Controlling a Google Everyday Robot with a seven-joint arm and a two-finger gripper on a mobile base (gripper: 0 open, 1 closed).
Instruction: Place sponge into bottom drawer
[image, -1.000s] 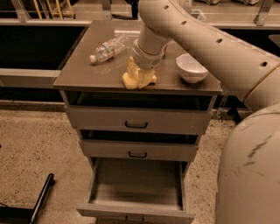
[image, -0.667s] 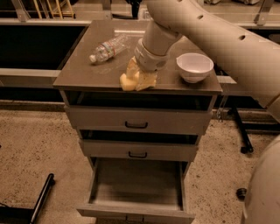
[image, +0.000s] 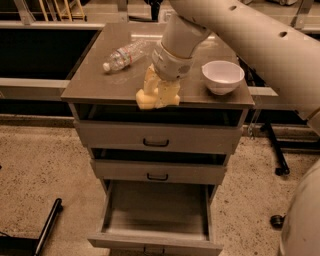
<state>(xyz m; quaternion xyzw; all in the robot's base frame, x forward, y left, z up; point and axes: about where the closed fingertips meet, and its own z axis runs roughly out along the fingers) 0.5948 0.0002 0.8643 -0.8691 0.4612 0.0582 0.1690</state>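
The pale yellow sponge (image: 144, 101) is at the front edge of the grey cabinet's top (image: 95, 86), near the middle. My gripper (image: 160, 94) reaches down from above and is shut on the sponge, with its pale fingers around the sponge's right part. The bottom drawer (image: 156, 209) is pulled open below, directly under the sponge, and its inside shows nothing in it. The two shallower drawers above it, with black handles, stand slightly out.
A clear plastic bottle (image: 125, 54) lies on the cabinet top at the back left. A white bowl (image: 223, 76) stands at the right. My arm fills the upper right. A black bar (image: 47, 227) lies on the floor at the left, and chair wheels (image: 277, 171) at the right.
My gripper has moved with the sponge a little toward the cabinet top's front edge. The view has not shifted. The drawers, bottle and bowl have stayed in place.
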